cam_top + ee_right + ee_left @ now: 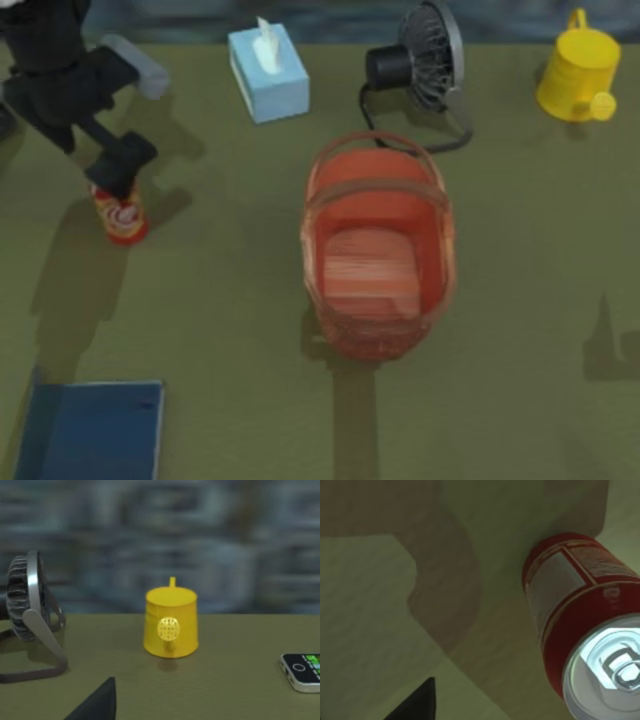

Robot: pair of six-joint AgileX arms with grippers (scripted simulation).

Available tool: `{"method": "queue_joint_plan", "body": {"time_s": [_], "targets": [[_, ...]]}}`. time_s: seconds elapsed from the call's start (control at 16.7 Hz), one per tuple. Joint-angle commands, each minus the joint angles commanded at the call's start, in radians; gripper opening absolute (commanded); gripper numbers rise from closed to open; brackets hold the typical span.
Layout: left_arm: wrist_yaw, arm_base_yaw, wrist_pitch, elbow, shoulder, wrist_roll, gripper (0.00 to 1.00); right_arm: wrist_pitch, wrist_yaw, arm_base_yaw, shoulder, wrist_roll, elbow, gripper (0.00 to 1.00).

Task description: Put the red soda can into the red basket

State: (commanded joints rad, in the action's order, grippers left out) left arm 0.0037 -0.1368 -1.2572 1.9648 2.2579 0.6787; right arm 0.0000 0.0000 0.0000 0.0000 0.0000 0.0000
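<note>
Olive-green surface before a blurred dark backdrop. The red soda can (122, 217) stands upright at the surface's left, well apart from the red basket (378, 245) at centre. The left gripper (118, 175) sits beside the can, not yet lined up over it, and the can's long axis runs vertically; whether the jaws are spread or closed cannot be told. The left arm is plainly the nearer. The left wrist view alone shows the can's silver lid and pull tab; the top view alone shows the basket. The right arm is out of the top view; its wrist view faces a yellow watering can (171, 624).
</note>
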Motion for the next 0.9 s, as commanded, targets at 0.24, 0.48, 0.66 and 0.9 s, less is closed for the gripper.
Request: {"method": "queue_joint_plan", "body": {"time_s": [0.24,0.48,0.66,0.9], "targets": [[0.0,-0.001,-0.016,0.02,0.022,0.007,1.0,0.0,0.0,0.0,0.0,0.0,0.0,1.0],[0.0,0.001,0.003,0.002,0.023,0.008,1.0,0.0,0.0,0.0,0.0,0.0,0.0,1.0],[0.0,0.0,0.083,-0.063,0.038,0.008,1.0,0.0,0.0,0.0,0.0,0.0,0.0,1.0],[0.0,0.0,0.16,-0.124,0.055,0.008,1.0,0.0,0.0,0.0,0.0,0.0,0.0,1.0]]}}
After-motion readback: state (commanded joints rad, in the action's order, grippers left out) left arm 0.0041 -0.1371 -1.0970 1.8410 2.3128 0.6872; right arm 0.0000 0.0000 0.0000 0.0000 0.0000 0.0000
